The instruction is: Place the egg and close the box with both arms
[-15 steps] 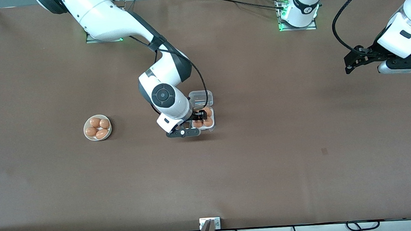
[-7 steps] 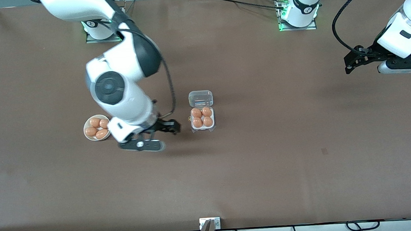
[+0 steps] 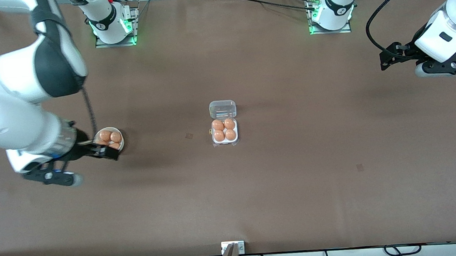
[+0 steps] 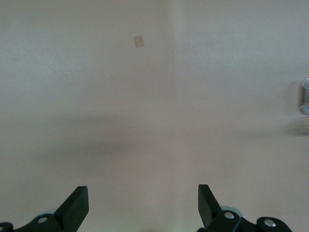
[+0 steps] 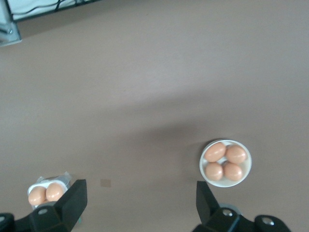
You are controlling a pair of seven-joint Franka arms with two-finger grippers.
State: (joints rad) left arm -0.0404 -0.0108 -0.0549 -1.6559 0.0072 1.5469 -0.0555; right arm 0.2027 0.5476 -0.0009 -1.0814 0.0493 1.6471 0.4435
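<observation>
Front view first: the right gripper (image 3: 106, 153) has swung clear of the box (image 3: 224, 131) in the last second and now sits up by the white bowl (image 3: 108, 147), near the right arm's end of the table. Its fingers are spread wide and carry nothing; the right wrist view shows the two black fingertips (image 5: 72, 199) parted with bare table between them, the bowl and its four eggs in sight past them.

And look at the box now that it is uncovered: all four cells hold an orange-tan egg (image 3: 218, 125), where a second ago the gripper was down among them. So the placing looks finished, I'd say. The clear lid (image 3: 223, 109) lies flung open flat on the table, on the side of the tray farther from the front camera, hinge between the two.

Over at the left arm's end, the left gripper (image 3: 387, 61) hangs above bare table, well apart from the box, fingers open and empty, as the left wrist view confirms. It has nudged a touch, no more.

What's left, by my reckoning, is the closing: both arms must come in to the middle and fold that lid over.
</observation>
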